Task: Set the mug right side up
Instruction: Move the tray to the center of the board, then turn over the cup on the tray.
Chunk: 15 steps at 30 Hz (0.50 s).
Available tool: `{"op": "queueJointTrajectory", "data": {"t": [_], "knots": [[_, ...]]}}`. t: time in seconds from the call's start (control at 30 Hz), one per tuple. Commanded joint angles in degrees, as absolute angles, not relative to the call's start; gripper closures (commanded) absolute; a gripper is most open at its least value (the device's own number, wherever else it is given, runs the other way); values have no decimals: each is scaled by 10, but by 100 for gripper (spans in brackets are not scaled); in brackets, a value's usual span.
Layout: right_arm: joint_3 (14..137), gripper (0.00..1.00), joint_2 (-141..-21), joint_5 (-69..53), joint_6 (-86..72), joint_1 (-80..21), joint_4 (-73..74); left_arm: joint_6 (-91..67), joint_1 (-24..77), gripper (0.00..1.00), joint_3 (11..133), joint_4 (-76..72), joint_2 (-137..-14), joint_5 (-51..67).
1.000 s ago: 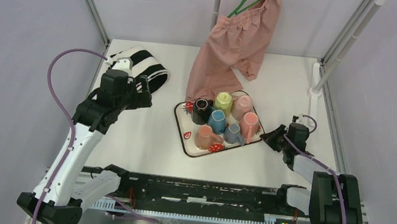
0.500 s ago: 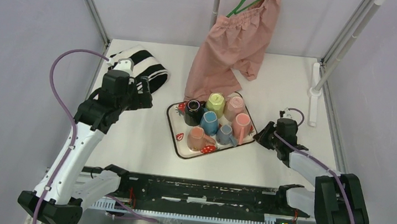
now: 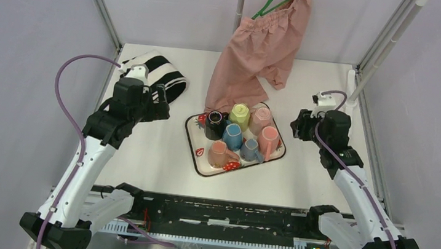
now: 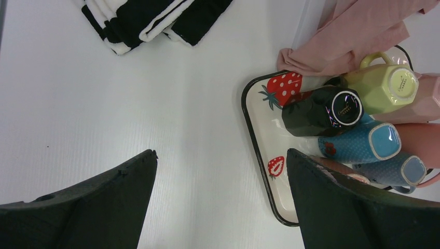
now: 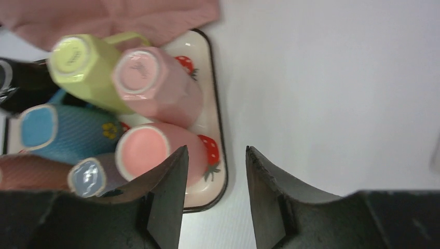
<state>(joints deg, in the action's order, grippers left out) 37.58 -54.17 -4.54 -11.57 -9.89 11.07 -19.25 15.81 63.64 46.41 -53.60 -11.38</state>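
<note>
Several mugs stand bottom-up, crowded on a strawberry-print tray (image 3: 201, 159): black (image 3: 214, 124), yellow-green (image 3: 239, 114), two pink (image 3: 260, 117), blue (image 3: 232, 135), grey-blue (image 3: 250, 148) and salmon (image 3: 220, 154). My right gripper (image 3: 298, 124) hovers just right of the tray, open and holding nothing. In the right wrist view it (image 5: 216, 150) hangs over the tray rim (image 5: 220, 129) beside a pink mug (image 5: 150, 150). My left gripper (image 3: 161, 103) is raised left of the tray, wide open (image 4: 220, 153) over bare table, with the black mug (image 4: 321, 110) ahead to its right.
Pink shorts (image 3: 257, 48) on a green hanger droop onto the tray's back edge. A folded black-and-white striped cloth (image 3: 158, 78) lies at the back left. A white rail (image 3: 349, 107) and frame posts line the right side.
The tray slid a little to the left early on. My right gripper then left the tray's right corner, rose and moved back, and its jaws opened. The left arm stayed still.
</note>
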Motion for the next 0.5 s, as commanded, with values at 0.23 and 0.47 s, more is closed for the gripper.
{"op": "queueJointTrajectory", "data": {"t": [0.23, 0.47], "knots": [[526, 45, -630, -228, 82, -300, 174, -197, 156, 0, 629, 431, -516, -95], [587, 43, -740, -150, 204, -466, 258, -201, 156, 0, 630, 443, -502, -106]]}}
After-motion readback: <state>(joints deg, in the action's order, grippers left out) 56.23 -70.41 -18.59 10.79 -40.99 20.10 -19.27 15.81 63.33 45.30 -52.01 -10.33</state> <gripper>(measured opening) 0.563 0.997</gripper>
